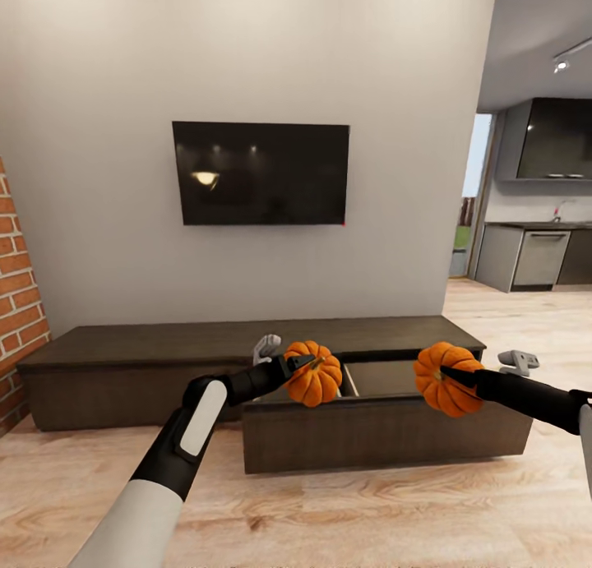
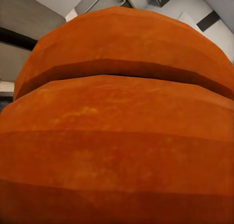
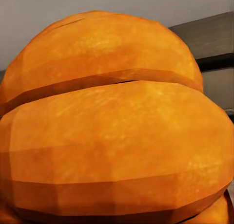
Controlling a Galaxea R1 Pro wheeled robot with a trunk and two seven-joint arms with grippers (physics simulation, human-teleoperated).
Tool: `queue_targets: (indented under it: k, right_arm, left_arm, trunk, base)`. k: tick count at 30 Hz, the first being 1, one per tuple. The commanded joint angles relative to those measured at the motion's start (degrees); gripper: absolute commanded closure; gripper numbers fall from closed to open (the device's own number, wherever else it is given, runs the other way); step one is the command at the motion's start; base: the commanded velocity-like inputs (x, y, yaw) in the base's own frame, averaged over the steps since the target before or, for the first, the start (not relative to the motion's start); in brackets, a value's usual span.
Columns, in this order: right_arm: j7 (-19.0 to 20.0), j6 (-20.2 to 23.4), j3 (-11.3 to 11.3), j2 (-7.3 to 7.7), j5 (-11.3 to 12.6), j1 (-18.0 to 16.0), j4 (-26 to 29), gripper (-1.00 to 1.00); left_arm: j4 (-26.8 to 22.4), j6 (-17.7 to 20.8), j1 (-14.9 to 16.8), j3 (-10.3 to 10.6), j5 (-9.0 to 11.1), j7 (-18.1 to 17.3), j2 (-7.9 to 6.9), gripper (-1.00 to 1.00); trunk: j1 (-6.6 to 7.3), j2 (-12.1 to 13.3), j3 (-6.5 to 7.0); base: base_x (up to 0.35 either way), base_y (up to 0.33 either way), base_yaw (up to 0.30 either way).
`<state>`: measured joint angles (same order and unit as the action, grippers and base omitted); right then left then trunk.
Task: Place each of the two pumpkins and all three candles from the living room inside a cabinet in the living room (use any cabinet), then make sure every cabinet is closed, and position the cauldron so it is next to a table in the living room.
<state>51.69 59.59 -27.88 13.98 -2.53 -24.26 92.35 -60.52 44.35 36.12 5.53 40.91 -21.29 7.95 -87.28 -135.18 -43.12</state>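
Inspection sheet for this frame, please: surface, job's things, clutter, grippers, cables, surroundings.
Surface: low dark cabinet, its right drawer pulled open; light wood floor.
Job's things: left pumpkin and right pumpkin, both held over the open drawer; no candles or cauldron seen.
Clutter: none seen; the two small grey pieces are parts of the robot's own wrists.
Grippers: left gripper shut on left pumpkin; right gripper shut on right pumpkin.
Cables: nothing seen.
Surroundings: wall television, brick wall at left, kitchen at right.
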Motion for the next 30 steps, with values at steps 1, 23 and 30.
queue_targets:
  k: [1, 23, 30]
  right_arm:
    - [0.36, 0.32, -0.12, 0.02, -0.32, -0.07, 0.01, 1.0]
    - [0.34, 0.26, 0.0, 0.05, -0.29, -0.24, -0.53, 1.0]
    - [0.34, 0.26, -0.11, 0.1, -0.29, -0.36, -1.1, 1.0]
  left_arm:
    - [-0.02, 0.14, 0.03, -0.04, 0.2, -0.11, 0.05, 1.0]
    - [0.12, -1.2, 0.09, 0.37, 0.06, -0.06, 0.13, 1.0]
    - [0.14, -1.2, 0.09, 0.43, -0.1, -0.06, 0.2, 1.0]
  trunk:
    - [0.0, -0.03, -0.16]
    - [0.0, -0.03, -2.18]
    - [0.0, -0.03, -2.82]
  base:
    - [0.131, -0.084, 0.0]
    - [0.204, -0.25, 0.0]
    - [0.019, -0.337, 0.0]
